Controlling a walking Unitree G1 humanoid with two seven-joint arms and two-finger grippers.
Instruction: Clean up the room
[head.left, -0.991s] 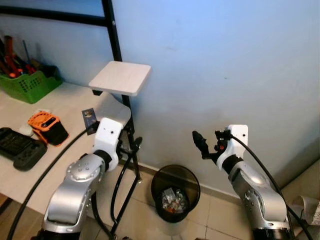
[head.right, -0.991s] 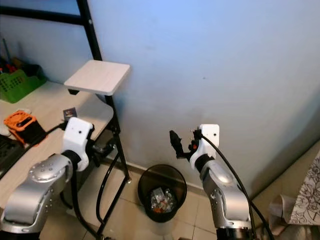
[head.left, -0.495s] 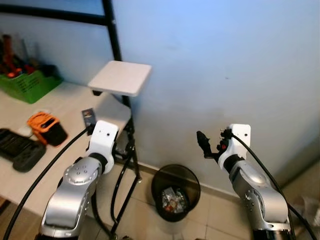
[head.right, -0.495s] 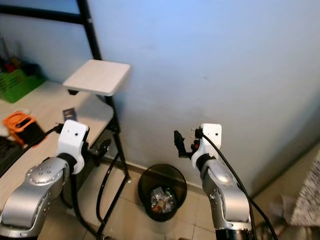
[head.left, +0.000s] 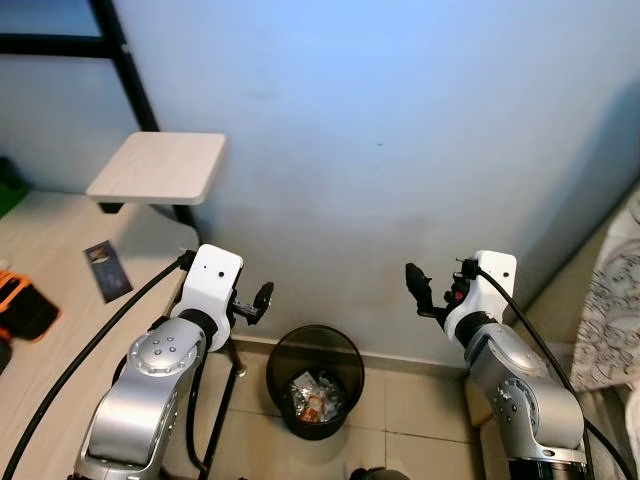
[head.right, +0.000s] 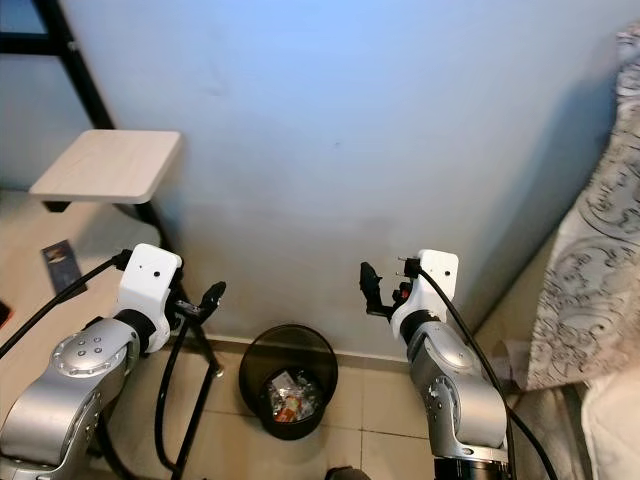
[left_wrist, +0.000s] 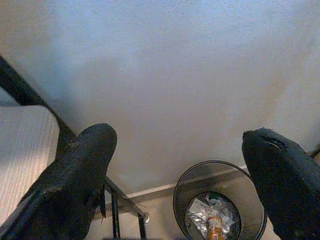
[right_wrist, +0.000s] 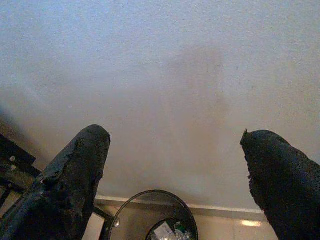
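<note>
one black mesh wastebasket (head.left: 315, 378) stands on the tile floor against the blue wall, between the two arms, holding crumpled wrappers (head.left: 311, 396). it looks light and stiff; its rim seems the best place to grip. the left gripper (left_wrist: 182, 165) and right gripper (right_wrist: 175, 170) both hang wide open and empty above it. one dark card (head.left: 106, 270) lies on the desk (head.left: 40, 390).
</note>
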